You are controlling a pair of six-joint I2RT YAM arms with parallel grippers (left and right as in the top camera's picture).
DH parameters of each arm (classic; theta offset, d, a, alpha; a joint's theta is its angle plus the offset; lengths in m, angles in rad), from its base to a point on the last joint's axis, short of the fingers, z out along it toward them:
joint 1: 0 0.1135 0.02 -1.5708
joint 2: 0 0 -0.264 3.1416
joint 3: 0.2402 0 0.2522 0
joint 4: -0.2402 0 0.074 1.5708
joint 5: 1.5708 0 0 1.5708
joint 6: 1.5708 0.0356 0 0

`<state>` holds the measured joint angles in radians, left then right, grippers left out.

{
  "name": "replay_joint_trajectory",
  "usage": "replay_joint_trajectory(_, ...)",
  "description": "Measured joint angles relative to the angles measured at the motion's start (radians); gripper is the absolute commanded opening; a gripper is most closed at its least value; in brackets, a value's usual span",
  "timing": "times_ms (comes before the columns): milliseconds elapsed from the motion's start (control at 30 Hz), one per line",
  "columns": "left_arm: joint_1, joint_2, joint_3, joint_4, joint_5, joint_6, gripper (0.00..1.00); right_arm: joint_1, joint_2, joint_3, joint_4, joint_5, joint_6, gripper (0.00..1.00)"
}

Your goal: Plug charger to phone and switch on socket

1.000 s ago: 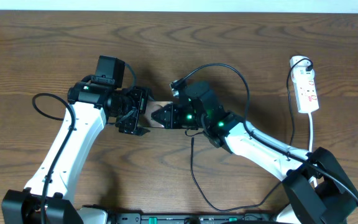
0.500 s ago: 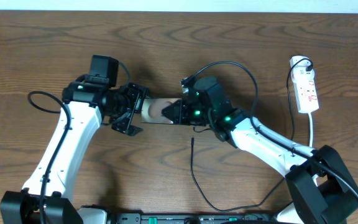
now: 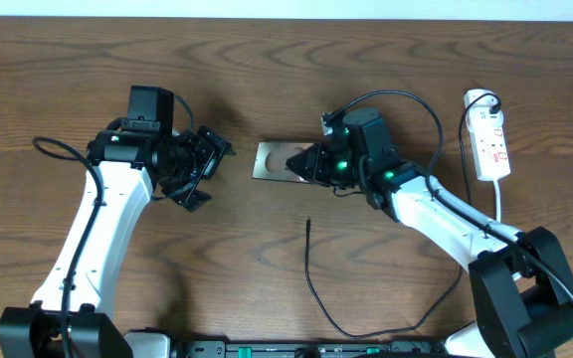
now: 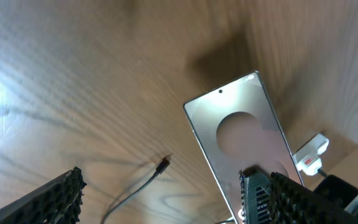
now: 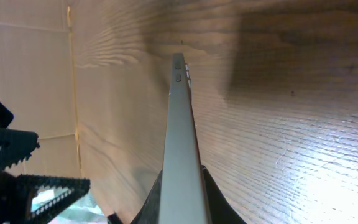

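Presently the phone (image 3: 272, 161) is pinched at one end by the closed right tool (image 3: 306, 162). The left tool (image 3: 207, 169) stands open and empty. The phone could be pivoted or slipped loose when the charger (image 3: 307, 225), lying loose on the counter (image 3: 88, 60), is pushed in.

Counter (image 3: 267, 60): dark brown wood, grain running left to right in the overhead view. Surface slightly glossy, with a bright glare patch low in the right wrist view. Pale strip (image 3: 286, 8) along the counter's far edge. Beige panel (image 5: 23, 93) with one vertical seam stands beyond the counter, seen from the right wrist.
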<state>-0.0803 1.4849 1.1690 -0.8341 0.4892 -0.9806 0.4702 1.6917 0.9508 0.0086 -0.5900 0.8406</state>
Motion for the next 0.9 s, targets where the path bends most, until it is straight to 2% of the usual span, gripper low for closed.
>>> replay_joint_trajectory(267, 0.0, 0.032, -0.064, 0.243, 0.136, 0.065, 0.91, -0.047, 0.0, 0.0, 0.0, -0.018, 0.0, 0.01)
replay_joint_trajectory(500, 0.0, 0.034, -0.149, 0.338, 0.22, 0.064, 0.91, -0.105, 0.0, 0.0, 0.002, -0.022, 0.022, 0.01)
replay_joint_trajectory(567, 0.0, 0.034, -0.167, 0.416, 0.254, 0.064, 0.91, -0.122, 0.0, 0.0, 0.003, -0.023, 0.05, 0.01)
replay_joint_trajectory(700, 0.0, 0.034, -0.202, 0.576, 0.317, 0.025, 0.91, -0.143, 0.0, 0.0, 0.011, -0.023, 0.127, 0.01)
replay_joint_trajectory(900, 0.0, 0.034, -0.281, 0.687, 0.349, -0.076, 0.91, -0.146, 0.0, 0.0, 0.096, -0.024, 0.273, 0.01)
